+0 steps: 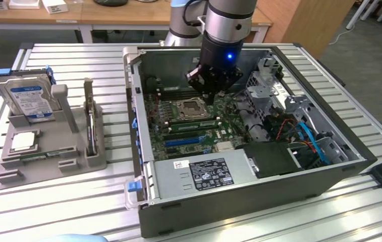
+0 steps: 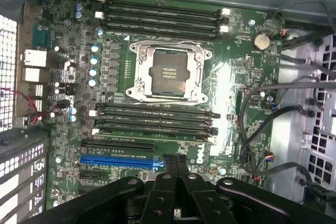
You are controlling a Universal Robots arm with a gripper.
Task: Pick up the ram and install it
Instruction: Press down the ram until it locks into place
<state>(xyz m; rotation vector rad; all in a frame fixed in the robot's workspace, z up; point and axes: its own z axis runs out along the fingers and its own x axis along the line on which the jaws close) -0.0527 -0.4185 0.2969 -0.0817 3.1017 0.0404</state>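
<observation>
while empty, claw (image 2: 176,162) sits closed

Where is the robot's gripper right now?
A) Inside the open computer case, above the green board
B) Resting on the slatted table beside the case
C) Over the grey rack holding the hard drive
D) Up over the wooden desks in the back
A: in the exterior view the gripper hangs inside the open computer case, over the motherboard near the CPU socket, away from the grey rack.
</observation>
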